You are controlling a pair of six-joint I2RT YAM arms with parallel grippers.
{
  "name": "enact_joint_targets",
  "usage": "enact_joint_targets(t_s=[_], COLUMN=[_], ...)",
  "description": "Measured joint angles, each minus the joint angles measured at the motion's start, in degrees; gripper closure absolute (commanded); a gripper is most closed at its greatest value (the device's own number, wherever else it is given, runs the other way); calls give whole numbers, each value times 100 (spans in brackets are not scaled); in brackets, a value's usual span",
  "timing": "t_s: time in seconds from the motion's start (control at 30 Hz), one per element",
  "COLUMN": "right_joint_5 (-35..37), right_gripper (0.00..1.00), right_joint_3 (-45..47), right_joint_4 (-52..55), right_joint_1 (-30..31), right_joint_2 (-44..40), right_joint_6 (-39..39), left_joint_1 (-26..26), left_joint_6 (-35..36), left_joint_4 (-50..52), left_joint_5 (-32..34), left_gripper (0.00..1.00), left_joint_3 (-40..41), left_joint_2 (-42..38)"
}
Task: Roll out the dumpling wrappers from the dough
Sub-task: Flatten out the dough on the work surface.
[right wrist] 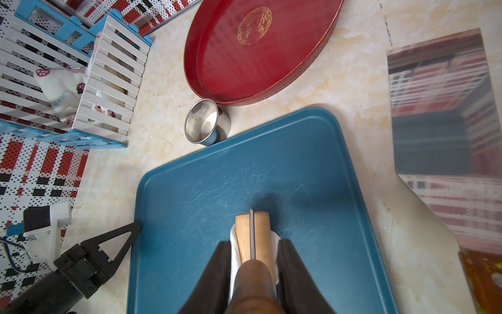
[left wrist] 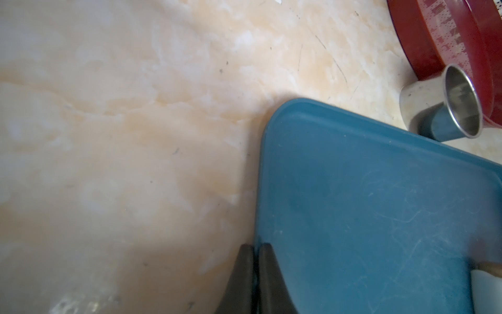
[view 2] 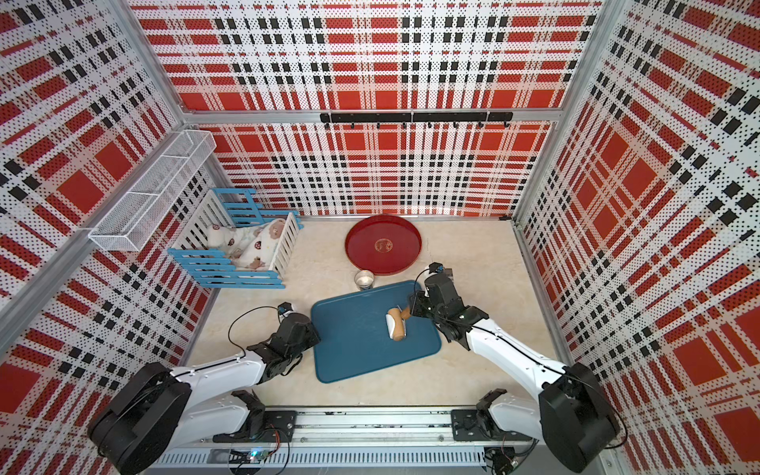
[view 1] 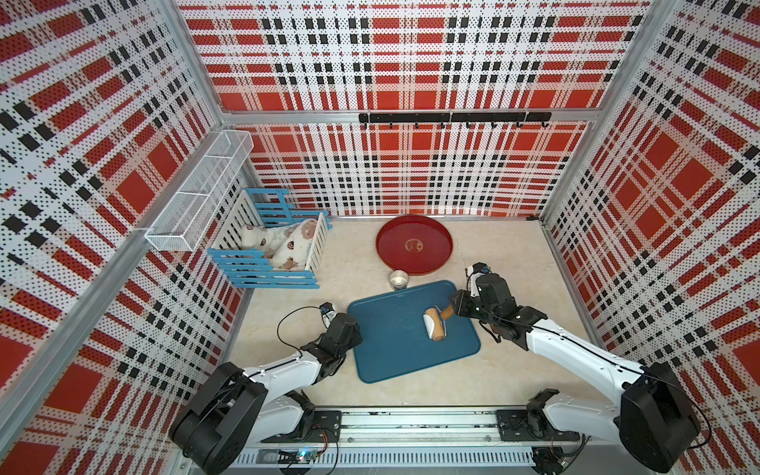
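Two pincers are shown at the flattening step. The right pincer [right wrist: 254, 244] is clenched on the dark handle of a small wooden roller with a pale drum [view 1: 436, 325]. The drum rests on the dough [view 1: 428, 330], a soft white mass lying right of centre on the rectangular blue plastic board [view 1: 386, 345]. The left pincer [left wrist: 255, 246] is clenched on the board's left edge.

The dough shows only as a white strip beside the drum. Its long axis appears to run with the drum, from the board's far edge toward its near edge, while the handle points toward the far right corner. No wrappers are visible.

The next move likely calls for steady downward pressure and strokes across that axis, toward the left edge. Only then would the steel ring cutter [view 1: 399, 280] be needed; it stands on the marbled bench [view 1: 349, 267] just beyond the board's far edge.
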State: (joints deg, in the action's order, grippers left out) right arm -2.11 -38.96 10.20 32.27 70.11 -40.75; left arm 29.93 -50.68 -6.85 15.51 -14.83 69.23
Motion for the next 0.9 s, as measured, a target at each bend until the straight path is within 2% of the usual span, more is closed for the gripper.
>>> enact_joint_targets(t_s=[0.9], right_joint_5=[-129], right_gripper=[100], right_joint_3=[98], right_joint_4=[-166], right_joint_1=[177], right_joint_2=[2], right_joint_6=[-243], left_joint_1=[0], left_joint_6=[-2], left_joint_4=[0], left_joint_5=[2], left_gripper=[100], left_joint_3=[0], left_joint_2=[0])
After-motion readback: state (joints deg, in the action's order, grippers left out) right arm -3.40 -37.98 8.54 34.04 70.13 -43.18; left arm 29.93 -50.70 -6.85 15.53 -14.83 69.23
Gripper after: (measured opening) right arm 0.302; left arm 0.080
